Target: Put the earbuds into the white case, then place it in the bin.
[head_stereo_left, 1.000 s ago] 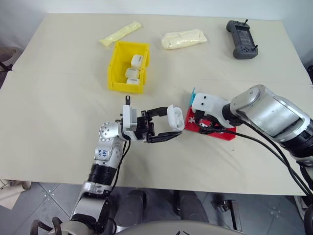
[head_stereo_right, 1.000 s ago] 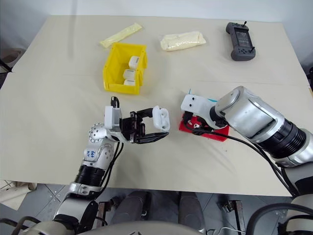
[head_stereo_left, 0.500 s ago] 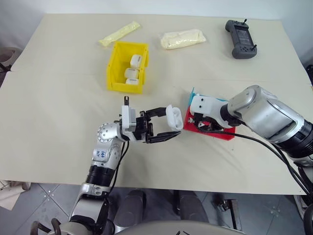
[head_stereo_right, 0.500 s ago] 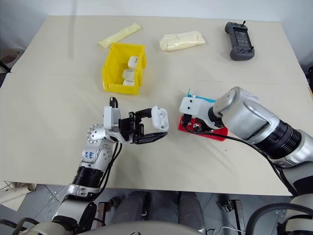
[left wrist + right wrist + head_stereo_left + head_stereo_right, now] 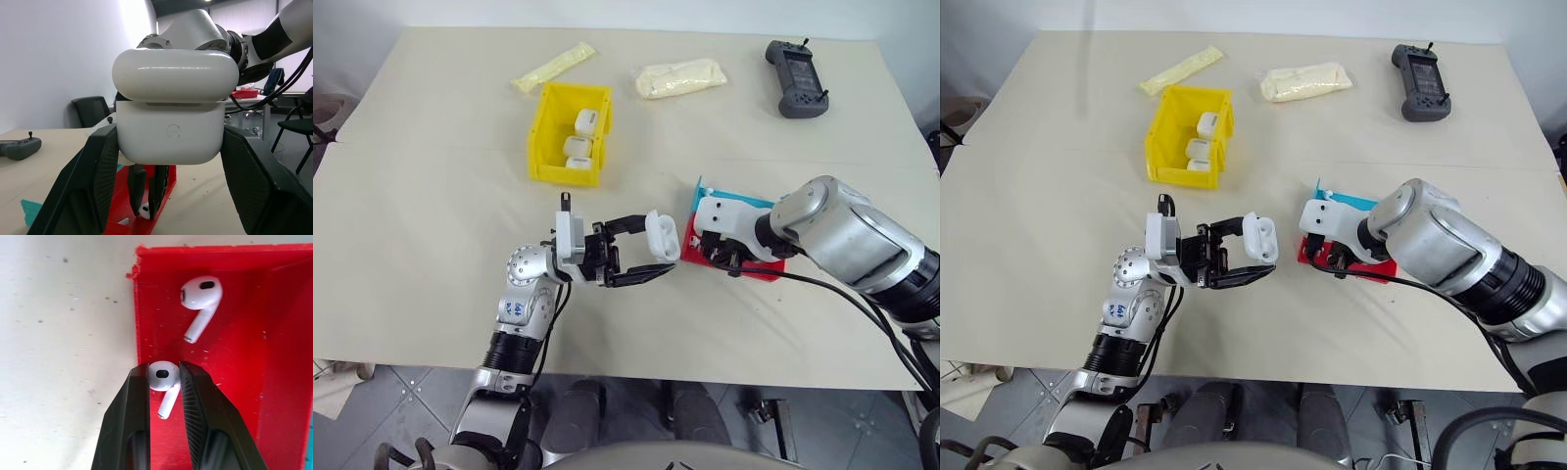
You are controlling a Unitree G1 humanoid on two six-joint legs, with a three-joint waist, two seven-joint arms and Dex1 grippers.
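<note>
Earbuds first: my right end effector [image 5: 164, 382] pinches one earbud [image 5: 163, 377] by its head, stem hanging between the two black fingers, over the red tray [image 5: 234, 396]. A second earbud [image 5: 199, 297] lies loose on the tray floor just beyond, apart from the one I hold. In the head views that tray [image 5: 766, 269] sits right of centre, a strip of blue showing at its far edge, with my right end effector [image 5: 722, 257] pointing down into it.

My left end effector [image 5: 644, 256] is at centre frame, jaws clamped on the white case [image 5: 663, 235], which is lifted above the surface [image 5: 431, 245]. From the left wrist, the case [image 5: 172, 128] is squeezed at both sides by the black fingers [image 5: 95, 181], lid flipped wide open.

Upper left of centre, the yellow bin [image 5: 548, 132] stands on the surface with three white cases [image 5: 580, 147] already inside. Two pale packets [image 5: 680, 77] lie along the far edge, and a dark handheld controller [image 5: 796, 78] rests at upper right.
</note>
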